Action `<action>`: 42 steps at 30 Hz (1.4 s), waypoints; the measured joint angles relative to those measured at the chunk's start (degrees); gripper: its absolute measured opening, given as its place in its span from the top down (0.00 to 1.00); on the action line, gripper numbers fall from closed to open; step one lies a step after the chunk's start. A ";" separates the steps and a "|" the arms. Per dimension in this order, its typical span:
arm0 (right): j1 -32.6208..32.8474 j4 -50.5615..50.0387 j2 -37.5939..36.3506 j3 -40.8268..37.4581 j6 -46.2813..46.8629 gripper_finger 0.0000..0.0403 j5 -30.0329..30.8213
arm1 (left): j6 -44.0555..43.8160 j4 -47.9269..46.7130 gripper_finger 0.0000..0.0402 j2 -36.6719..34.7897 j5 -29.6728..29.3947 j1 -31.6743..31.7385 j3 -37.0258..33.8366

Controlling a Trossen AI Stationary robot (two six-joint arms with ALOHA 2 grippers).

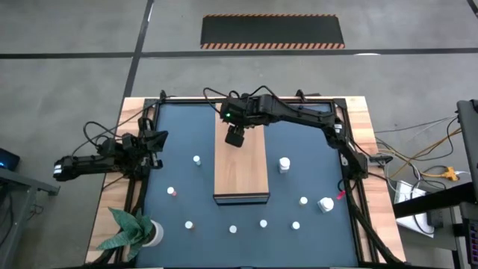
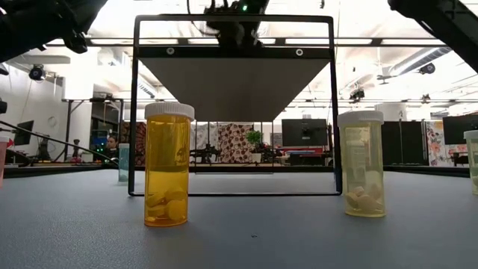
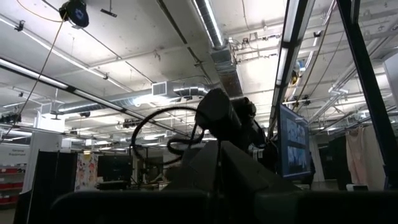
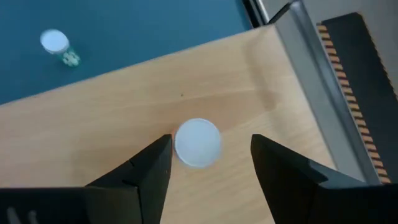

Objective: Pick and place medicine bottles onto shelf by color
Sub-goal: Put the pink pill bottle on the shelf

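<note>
The shelf point(image 1: 240, 168), a light wooden board, stands in the middle of the dark mat. My right gripper point(image 4: 211, 139) hangs open over the shelf's far end point(image 1: 236, 137). A white-capped medicine bottle point(image 4: 198, 142) stands upright on the board between its two fingers, closer to one finger, and I see no touch. Several more medicine bottles stand on the mat, among them one left of the shelf point(image 1: 196, 159) and one right of it point(image 1: 284, 164). My left gripper point(image 1: 154, 142) rests shut at the mat's left edge.
In the low view an orange bottle point(image 2: 167, 164) and a pale yellow one point(image 2: 362, 164) stand near the table's front, before the shelf's black frame point(image 2: 134, 104). A potted plant point(image 1: 134, 230) sits at the near left corner. A larger bottle point(image 1: 326, 204) lies at the near right.
</note>
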 joint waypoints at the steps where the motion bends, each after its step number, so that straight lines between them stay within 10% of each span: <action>1: 0.00 -0.09 -0.67 0.00 0.03 0.48 0.00 | 0.00 0.01 0.99 0.00 0.00 -0.01 0.00; 26: 6.10 -14.38 -9.38 -4.38 4.17 0.93 -4.68 | -0.66 -0.46 0.99 0.07 0.02 -0.01 -0.02; 42: 5.12 15.74 -9.58 -25.94 -6.81 0.98 -2.46 | -0.63 -0.48 0.99 0.07 0.02 -0.01 -0.07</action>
